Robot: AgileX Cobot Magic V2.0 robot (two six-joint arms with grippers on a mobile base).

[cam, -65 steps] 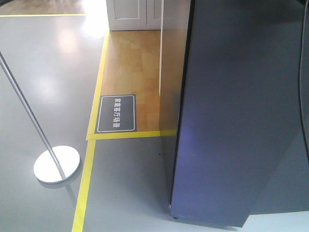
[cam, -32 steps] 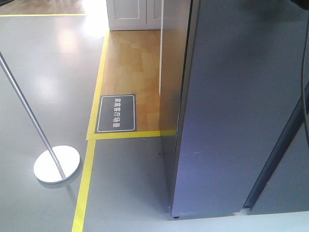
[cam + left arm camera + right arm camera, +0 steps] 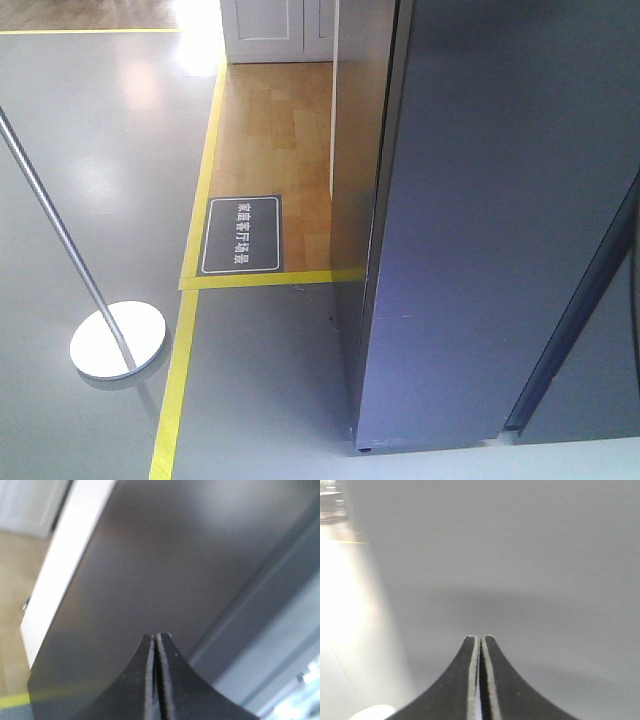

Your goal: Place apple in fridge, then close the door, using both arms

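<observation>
Door (image 3: 480,200) fills the right, its left edge running down the fridge (image 3: 352,150) side, with a dark gap at its right edge. Grey floor (image 3: 260,380) lies open leftward to a stand (image 3: 118,340). Left gripper (image 3: 157,639) and right gripper (image 3: 480,639) face flat panels — the jaws of all 2 pressed together, empty.

I count one fridge (image 3: 480,200), and left of it one floor sign (image 3: 241,235), one pole stand (image 3: 118,340), one white cupboard (image 3: 265,25).

Left gripper (image 3: 157,636): two matte black fingers (image 3: 131,685) are flaring in smooth curves toward the base, with a thin grey lining (image 3: 150,680) running along each inner edge. Right gripper (image 3: 480,638): the same black curved shape is showing paler, whitish inner pads (image 3: 473,680) and faint speckling.
</observation>
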